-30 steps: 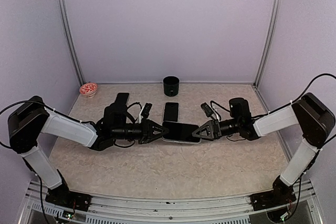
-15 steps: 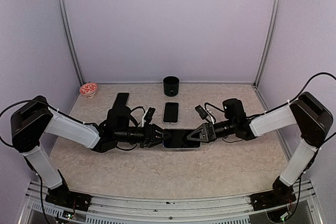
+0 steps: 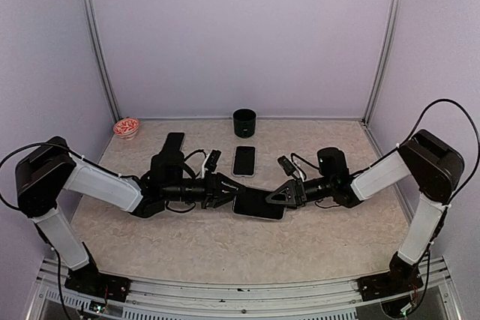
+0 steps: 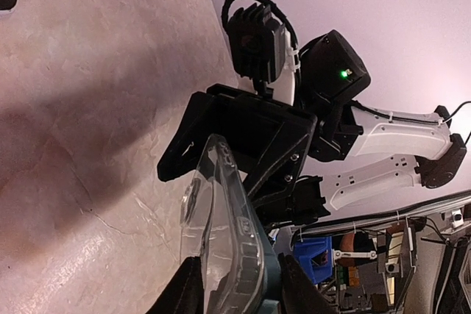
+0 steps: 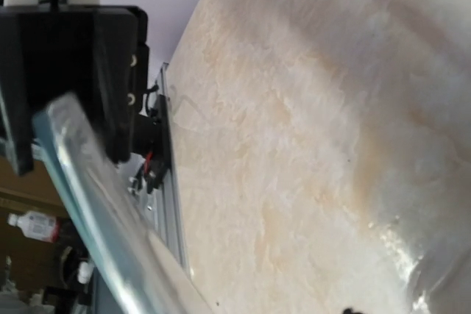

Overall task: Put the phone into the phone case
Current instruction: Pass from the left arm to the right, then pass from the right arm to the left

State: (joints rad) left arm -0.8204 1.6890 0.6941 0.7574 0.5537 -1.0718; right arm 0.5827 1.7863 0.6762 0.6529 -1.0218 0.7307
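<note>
From above, here is the change. The phone [image 3: 259, 201] was carried level between the two arms a moment ago. Now it is still up over the middle of the surface [image 3: 225, 249], skewed, with its right end swung toward the near edge.

The left gripper [image 3: 223, 191] is still at its left end and the right gripper [image 3: 279, 195] at its right end, only the right one having come down a little. A second dark phone [image 3: 244, 160] lies flat toward the far edge, well apart.

On the left wrist, a clear phone case [image 4: 221, 226] stands edge-on between our own fingers [image 4: 184, 292], with a teal strip low along its side. The jaws straddle the case, but we cannot tell whether they pinch it or have let go. The right gripper's black body sits just beyond the case's far end.

On the right wrist, a blurred pale teal edge [image 5: 81, 174] sweeps across the left of the view, phone or case we cannot say. The left gripper's block is behind it. Our own jaws barely show, so we cannot tell their state.

Our read is that the pair is still working on it above the surface. The phone could then be pressed fully home, if it isn't seated already.
</note>
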